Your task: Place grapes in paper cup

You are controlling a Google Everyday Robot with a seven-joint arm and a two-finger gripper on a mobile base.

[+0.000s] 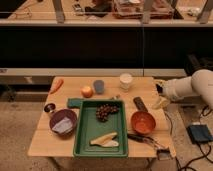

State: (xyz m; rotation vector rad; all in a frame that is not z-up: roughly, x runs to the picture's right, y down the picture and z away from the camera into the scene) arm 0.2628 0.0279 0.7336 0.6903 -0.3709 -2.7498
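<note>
1. Camera view is showing us the pincer (161,98) hanging spread and empty at the counter's (45,142) three o'clock edge, with the grapes (106,111) lying in the green tray (82,131).
2. We are risking a loose pinch shedding grapes, or a low carry tipping the paper cup (126,81) at twelve o'clock.
3. We are finding open room between tray and cup, though the orange bowl (143,122) is crowding the approach.

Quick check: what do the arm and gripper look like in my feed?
The arm is white, built of bulky rounded segments, with a dark patch at the wrist. Its gripper is pale cream, over the right edge of the table.
</note>
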